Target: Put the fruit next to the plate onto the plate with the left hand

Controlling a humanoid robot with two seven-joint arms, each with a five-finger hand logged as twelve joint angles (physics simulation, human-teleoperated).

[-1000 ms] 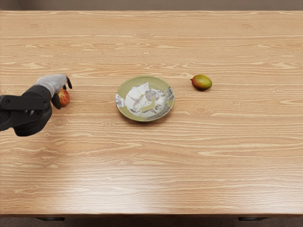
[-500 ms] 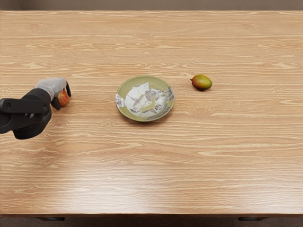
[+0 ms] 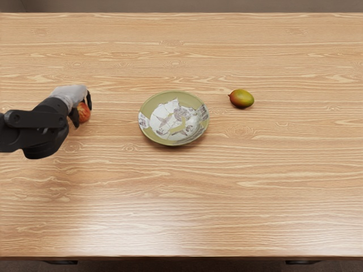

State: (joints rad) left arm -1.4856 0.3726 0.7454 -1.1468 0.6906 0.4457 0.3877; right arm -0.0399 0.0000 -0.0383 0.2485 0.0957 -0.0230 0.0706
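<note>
A wooden tabletop (image 3: 227, 187) filled almost the whole head view, its pale, warm boards running from left edge to right edge with long wavy grain and a soft sheen toward the near edge. Beyond the far edge a narrow grey-brown band of the room (image 3: 170, 5) showed, too thin to tell wall from floor. Below the near edge lay a dark strip with two darker shapes (image 3: 59, 262), one under each near corner; what they were could not be made out.

The left arm (image 3: 31, 130), black and bulky, came in over the left edge about midway between the far and near edges. Its left hand (image 3: 72, 97), grey with dark fingertips, was clenched around a red fruit (image 3: 84, 112), the fingers curled over the top and side of it so that only its right part showed. Whether the red fruit was touching the wood or held just clear of it could not be told. It was well apart from the plate (image 3: 170, 95), on the side toward the left edge.

The plate sat near the middle of the tabletop, olive-green at the rim with a broken white and grey pattern in its well, and nothing lay on it. A mango (image 3: 241, 98), green and reddish, rested on the wood near the plate, toward the right edge.
</note>
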